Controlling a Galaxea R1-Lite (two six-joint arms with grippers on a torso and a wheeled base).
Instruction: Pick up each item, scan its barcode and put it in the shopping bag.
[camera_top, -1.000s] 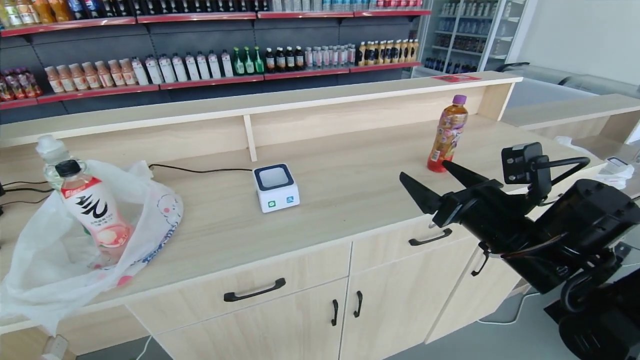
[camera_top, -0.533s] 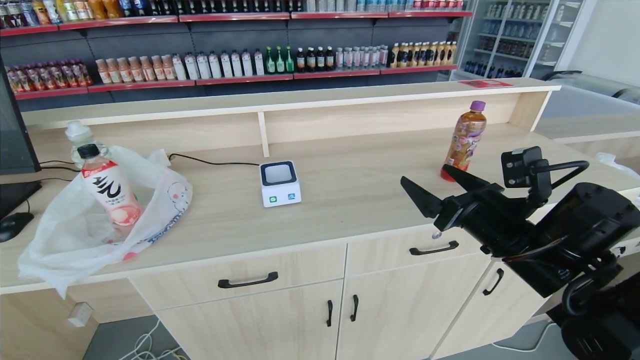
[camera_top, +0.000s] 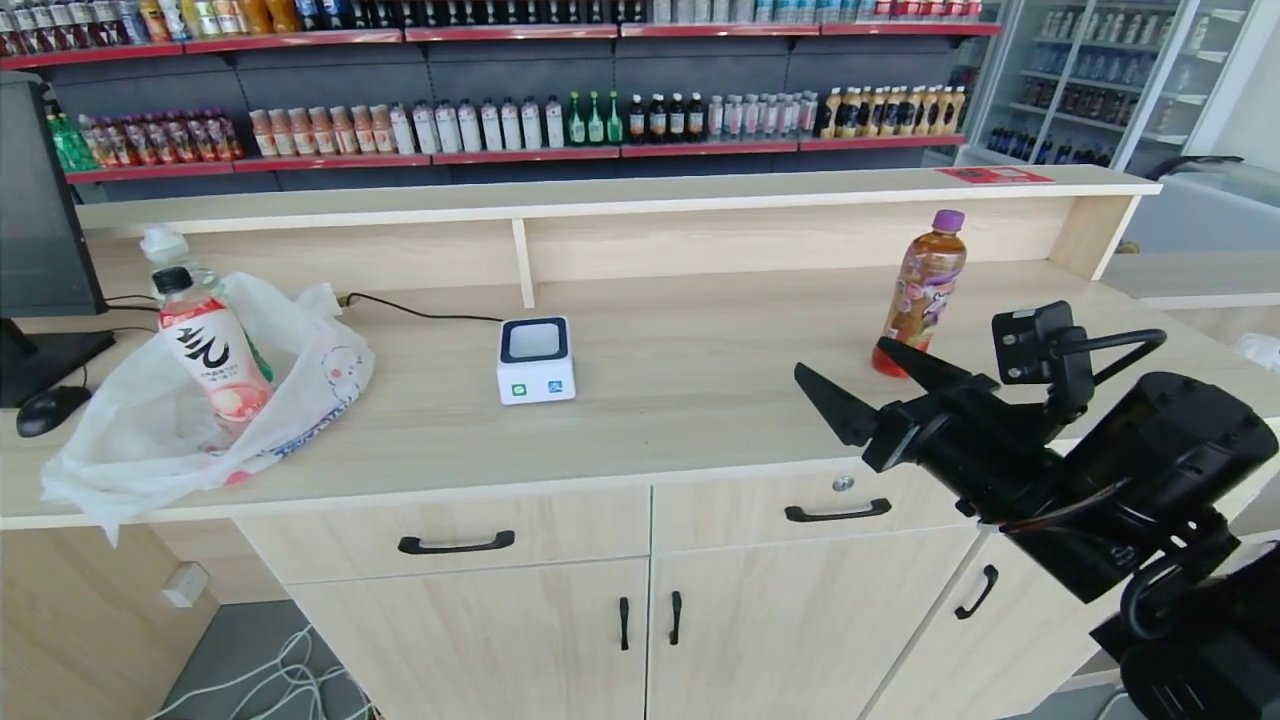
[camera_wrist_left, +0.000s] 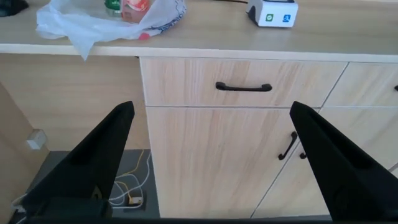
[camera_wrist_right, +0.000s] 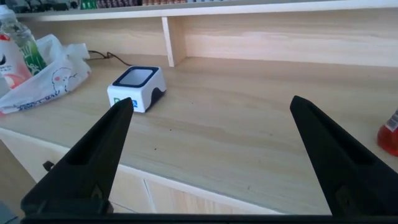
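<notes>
tabletop (camera_top: 700, 400): pale wood; its right end is cut off.
shopping bag (camera_top: 130, 440): white plastic, slumped open, well left of the scanner (camera_top: 535, 360).
right claw (camera_top: 840, 360): spread wide, empty, over the tabletop's front edge, right of the scanner.
left claw (camera_wrist_left: 211, 107): spread wide, empty, lower than the scanner, facing the drawer fronts.
tea bottle (camera_top: 922, 290): base partly hidden behind a right claw finger; upright, purple cap, amber drink, well right of the scanner.
pink-label bottle (camera_top: 210, 350): black cap, upright in the bag.
clear bottle (camera_top: 165, 250): mostly hidden behind it.
scanner: white cube, dark-rimmed top.
</notes>
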